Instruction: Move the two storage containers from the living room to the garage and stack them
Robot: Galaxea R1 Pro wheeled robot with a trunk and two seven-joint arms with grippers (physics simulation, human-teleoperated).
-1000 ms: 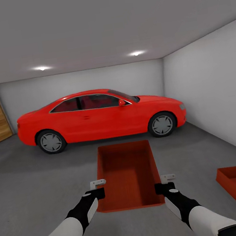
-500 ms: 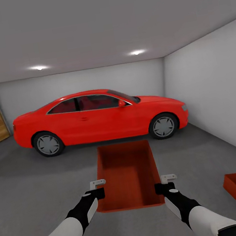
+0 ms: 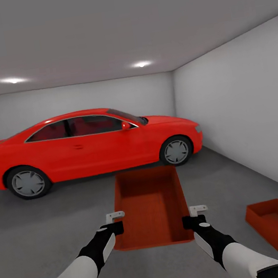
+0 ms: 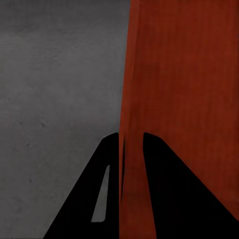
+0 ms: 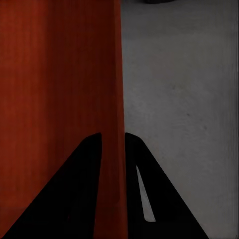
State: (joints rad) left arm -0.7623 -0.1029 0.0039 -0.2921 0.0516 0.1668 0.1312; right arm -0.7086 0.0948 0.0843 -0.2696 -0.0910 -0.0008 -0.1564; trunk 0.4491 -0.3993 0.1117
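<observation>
Right gripper [image 5: 112, 149]: two black fingers [image 5: 74, 199] close on the thin red-orange wall of a storage container [image 5: 55, 89], one finger on each face, only the outer one touching it. The wall runs straight away from the camera. On its other face lies dark grey mottled floor [image 5: 184, 99], bare concrete.

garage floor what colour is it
Dark grey, faintly mottled concrete floor; the head view shows it best.
</observation>
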